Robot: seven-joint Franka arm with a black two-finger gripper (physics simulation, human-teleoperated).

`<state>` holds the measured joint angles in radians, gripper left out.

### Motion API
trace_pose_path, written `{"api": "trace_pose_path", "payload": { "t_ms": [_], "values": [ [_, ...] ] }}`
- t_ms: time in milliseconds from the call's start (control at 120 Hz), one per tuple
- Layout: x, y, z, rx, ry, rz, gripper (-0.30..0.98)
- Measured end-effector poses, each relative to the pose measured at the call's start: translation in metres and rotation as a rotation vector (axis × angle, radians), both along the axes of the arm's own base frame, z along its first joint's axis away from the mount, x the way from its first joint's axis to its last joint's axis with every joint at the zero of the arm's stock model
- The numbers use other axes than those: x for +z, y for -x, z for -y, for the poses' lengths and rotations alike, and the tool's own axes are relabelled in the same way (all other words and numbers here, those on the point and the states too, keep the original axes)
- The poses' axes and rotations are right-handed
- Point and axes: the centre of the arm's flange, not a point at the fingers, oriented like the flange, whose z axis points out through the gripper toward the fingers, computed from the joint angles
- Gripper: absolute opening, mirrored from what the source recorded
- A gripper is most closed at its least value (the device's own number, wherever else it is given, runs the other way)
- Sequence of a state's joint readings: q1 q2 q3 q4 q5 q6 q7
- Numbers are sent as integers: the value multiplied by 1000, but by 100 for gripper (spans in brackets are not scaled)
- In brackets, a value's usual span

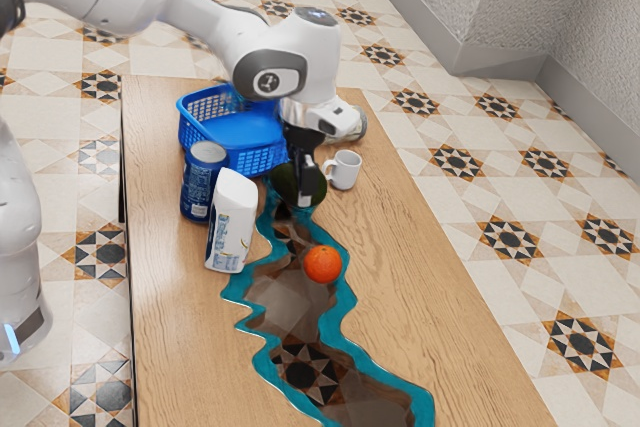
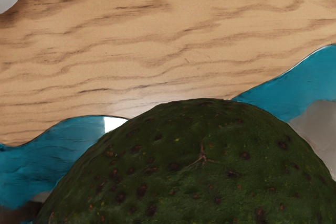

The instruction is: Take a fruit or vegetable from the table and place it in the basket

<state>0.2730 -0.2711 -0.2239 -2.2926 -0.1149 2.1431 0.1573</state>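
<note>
- Locate the avocado (image 1: 290,179): it is directly under the hand, at the fingers (image 1: 307,185), just beside the basket (image 1: 258,161).
- Finger state: one lies across the avocado's side facing the exterior camera. You cannot tell whether the pair is spread or pinching the avocado.
- Confirm a two-sided grip before you lift; a rounded body may roll or slip.
- Transfer direction: the basket lies from the avocado toward the exterior view's left and farther from that camera. Judged from this, the carry is short, but you must raise the avocado above the rim.
- Keep clear of the mug (image 1: 347,171), near the avocado on the opposite side.
</note>
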Motion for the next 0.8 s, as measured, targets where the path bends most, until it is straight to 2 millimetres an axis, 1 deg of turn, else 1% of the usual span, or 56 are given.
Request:
{"api": "trace_pose_path", "payload": {
  "t_ms": [25, 75, 133, 183, 217, 283, 325, 383, 458, 600, 733, 767, 800],
  "values": [
    [9, -3, 0, -1, -2, 12, 48],
    [30, -9, 1, -6, -11, 38, 48],
    [56, -15, 0, -9, -25, 64, 51],
    [70, -17, -2, -9, -33, 71, 53],
    [79, -14, -3, -6, -39, 77, 52],
    [100, -2, -5, 1, -54, 94, 53],
    [109, 7, -13, 23, -62, 97, 53],
    [115, 17, -34, 74, -70, 93, 54],
    [116, 26, -61, 136, -78, 78, 53],
    [116, 43, -103, 237, -86, 60, 53],
    [122, 61, -139, 330, -97, 65, 54],
    [120, 64, -149, 355, -97, 62, 54],
    [114, 67, -158, 377, -95, 55, 54]
  ]
}}
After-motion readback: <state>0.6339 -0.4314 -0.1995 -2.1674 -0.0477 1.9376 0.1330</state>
